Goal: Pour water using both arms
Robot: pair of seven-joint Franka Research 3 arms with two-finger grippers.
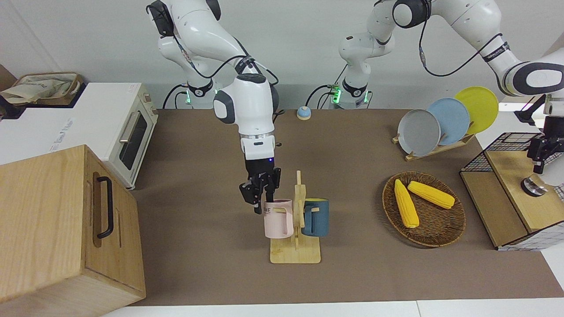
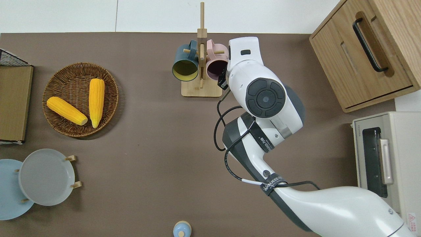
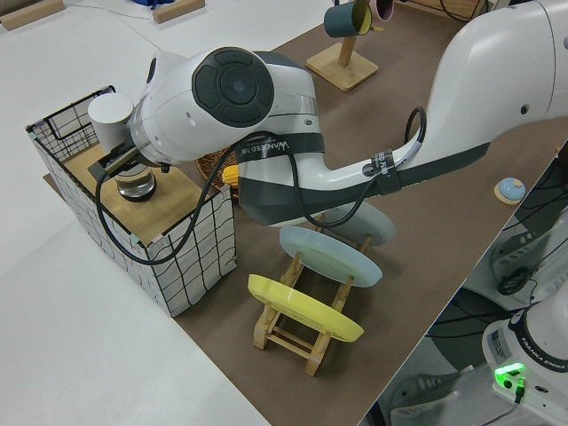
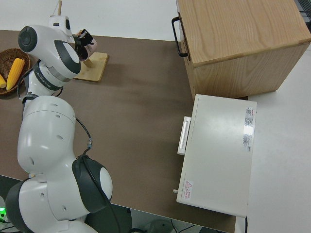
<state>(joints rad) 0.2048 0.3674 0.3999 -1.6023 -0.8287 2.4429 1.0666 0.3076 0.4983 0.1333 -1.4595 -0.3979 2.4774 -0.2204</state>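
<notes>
Left tool (image 1: 539, 158): at the left arm's end of the tabletop (image 1: 352, 145), pointing down above a glass vessel (image 1: 533, 187) that stands on the wooden shelf inside the wire basket (image 1: 506, 145). It is not touching the vessel. Whether its fingers are apart or together cannot be told.

Glass vessel: upright, with its mouth hidden under the arm in the left side view. I judge it to be the water source, and the left arm is the nearer one to it.

Right tool (image 1: 261, 200): down at the rim of the pink mug (image 1: 277, 218), on the edge of the mug toward the right arm's end. Its fingers (image 1: 256, 207) are apart and seem to straddle the mug wall, one outside and one dipping into the mouth. They are not clamped yet.

Pink mug: farther from the robots than everything above. It hangs by its handle on a peg of the wooden mug rack (image 1: 295, 255), touching the post, with the blue mug (image 1: 316, 218) on the post's opposite face.

Mug axis: tipped well over with the mouth toward the robots. The handle is on the side toward the post.

Key relation: the mug wall lies between the fingers and the post is just beside the mug. In my judgement, closing on the wall comes first, then lifting the handle off the peg.

Risk: dragging the rack.
</notes>
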